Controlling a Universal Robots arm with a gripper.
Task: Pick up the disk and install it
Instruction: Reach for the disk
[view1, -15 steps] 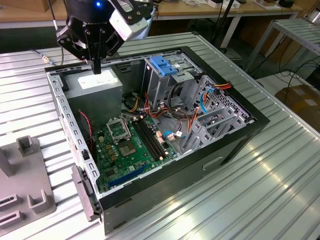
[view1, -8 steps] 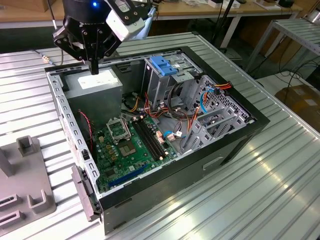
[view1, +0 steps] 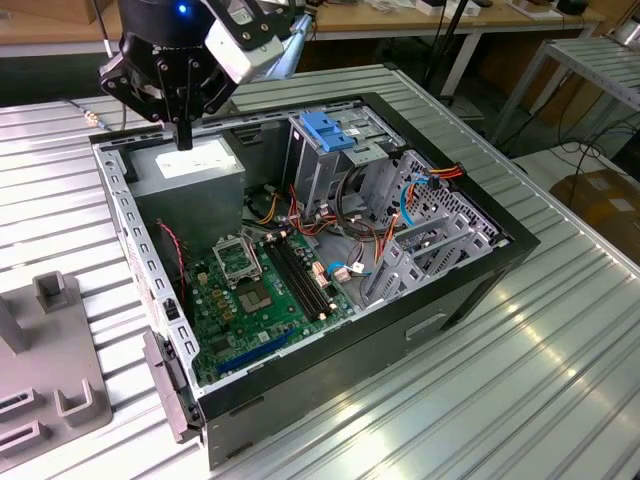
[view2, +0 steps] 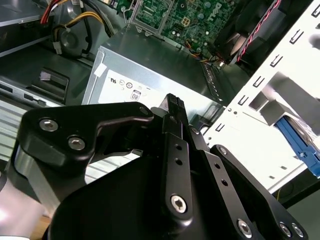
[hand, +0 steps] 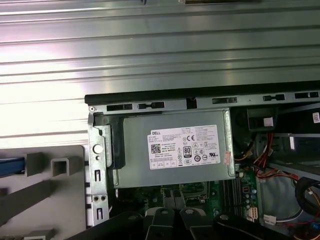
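Gripper: black two-finger gripper, fingers pinched together, nothing betw. them.
Gripper pos: exterior view, over the case's 11 o'clock corner.
Under it: grey metal box power supply w/ pale label; fingertip just above its top, contact can't tell.
Disk: blue-railed disk, a bright blue edge of it lies on the flat grey plastic holder, outside the case wall, rest cut off; well apart from gripper.
Holder: exterior view, approx 8 o'clock of case.
Case: black open desktop case on ribbed silver metal table; green motherboard inside.
Cage: tall silver metal drive cage, blue plastic latch on top, 1 o'clock of motherboard.
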